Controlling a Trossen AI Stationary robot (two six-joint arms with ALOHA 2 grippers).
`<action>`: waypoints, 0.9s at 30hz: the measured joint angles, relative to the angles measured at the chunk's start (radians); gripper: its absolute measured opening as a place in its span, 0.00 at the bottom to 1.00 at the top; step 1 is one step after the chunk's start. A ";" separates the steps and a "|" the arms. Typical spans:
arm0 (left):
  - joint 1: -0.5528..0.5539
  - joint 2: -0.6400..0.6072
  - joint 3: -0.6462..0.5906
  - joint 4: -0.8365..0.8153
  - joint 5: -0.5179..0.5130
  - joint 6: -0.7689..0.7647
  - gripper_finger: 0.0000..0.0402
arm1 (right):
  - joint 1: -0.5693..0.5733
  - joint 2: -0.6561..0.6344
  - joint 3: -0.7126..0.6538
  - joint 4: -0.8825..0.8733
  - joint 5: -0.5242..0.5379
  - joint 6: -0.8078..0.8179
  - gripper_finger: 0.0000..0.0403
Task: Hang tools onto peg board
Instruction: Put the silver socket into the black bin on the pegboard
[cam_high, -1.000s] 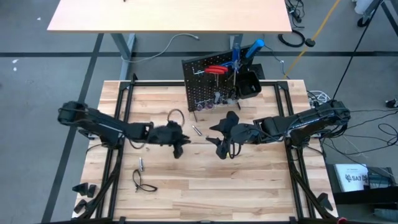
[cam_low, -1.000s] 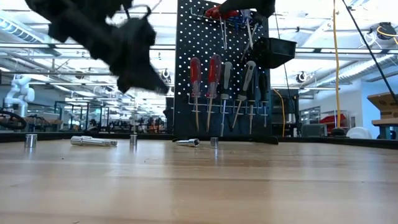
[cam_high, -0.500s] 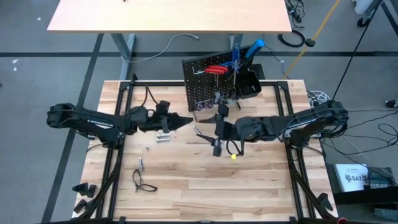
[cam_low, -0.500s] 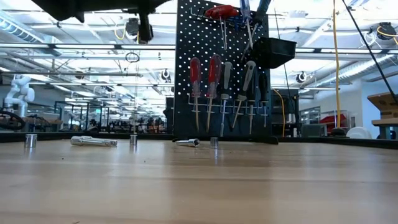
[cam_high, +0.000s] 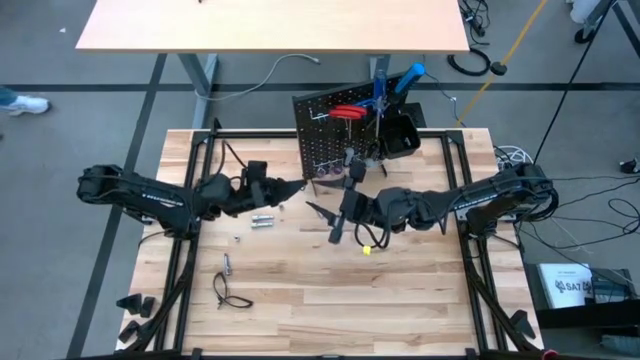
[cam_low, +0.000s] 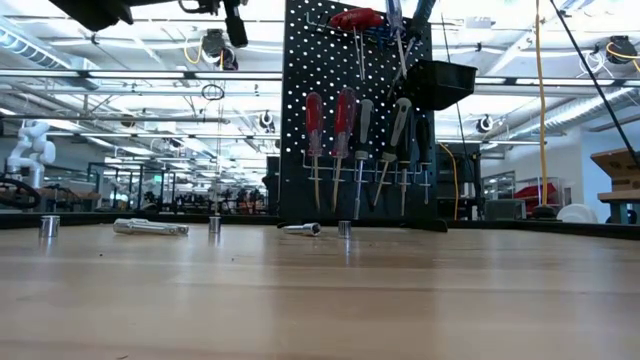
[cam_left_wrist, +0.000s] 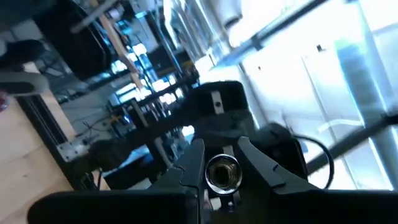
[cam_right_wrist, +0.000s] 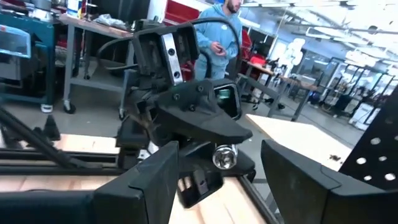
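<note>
The peg board (cam_high: 345, 135) stands at the table's far edge, screwdrivers (cam_low: 345, 140) hanging on it in the low view. Both wrist views show the left gripper (cam_left_wrist: 221, 169) pinching a small silver socket (cam_left_wrist: 222, 173). From above, it hovers left of the board. The right gripper (cam_high: 338, 222), jaws apart and empty, faces it from the right.

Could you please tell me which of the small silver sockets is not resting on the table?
The one gripped in the left pincer, a round silver socket held in the air. The other sockets stand on the tabletop.
</note>
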 joint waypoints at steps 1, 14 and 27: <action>-0.002 0.000 0.000 0.000 -0.020 -0.010 0.15 | -0.001 0.000 0.000 0.006 0.002 -0.008 0.54; -0.004 0.049 0.059 -0.001 -0.070 -0.050 0.15 | -0.028 0.023 0.000 0.026 0.001 0.046 0.54; -0.002 0.116 0.132 -0.004 -0.006 -0.052 0.15 | -0.035 0.024 0.000 0.054 0.017 0.045 0.41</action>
